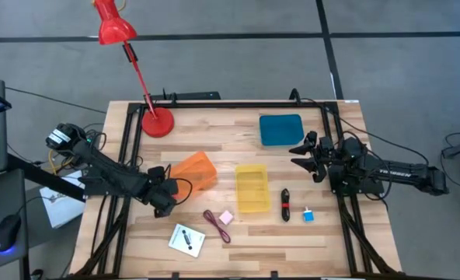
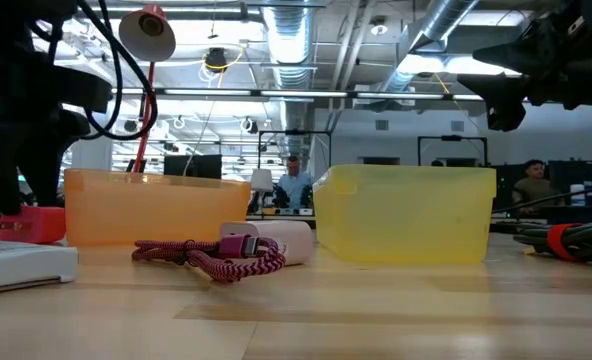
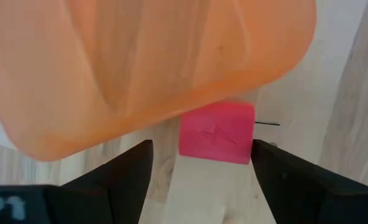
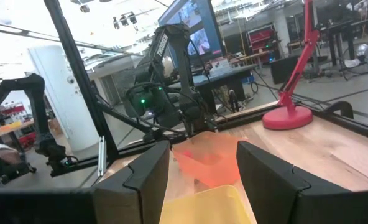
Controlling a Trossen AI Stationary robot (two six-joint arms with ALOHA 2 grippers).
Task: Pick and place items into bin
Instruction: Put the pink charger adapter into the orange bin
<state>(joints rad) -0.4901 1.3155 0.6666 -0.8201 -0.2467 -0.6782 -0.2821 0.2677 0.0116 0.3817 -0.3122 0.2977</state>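
My left gripper (image 1: 168,201) is open and low at the near-left corner of the orange bin (image 1: 193,171). In the left wrist view its fingers stand on either side of the pink cube (image 3: 216,132), which rests on the table beside the bin wall (image 3: 140,62). The low view shows the cube (image 2: 36,223) under that arm. My right gripper (image 1: 298,154) hovers open, raised, right of the yellow bin (image 1: 252,188). Lying on the table are the maroon cord (image 1: 216,225), pale pink block (image 1: 226,218), white card (image 1: 187,239), red-tied black cable and blue-and-white cube (image 1: 308,215). My left gripper (image 3: 202,171) comes at the pink cube low and pointing nearly straight down from the table's left. One finger (image 3: 277,168) lies right against the cube's side (image 3: 249,134) and the other (image 3: 134,168) stands apart; I cannot tell whether the near one touches. The cube sits flat on the table.
A red desk lamp (image 1: 157,123) stands at the far left, its head beyond the table. A blue pad (image 1: 280,130) lies at the far right. Black frame rails (image 1: 129,148) run along both sides. People show in the room behind (image 2: 294,185).
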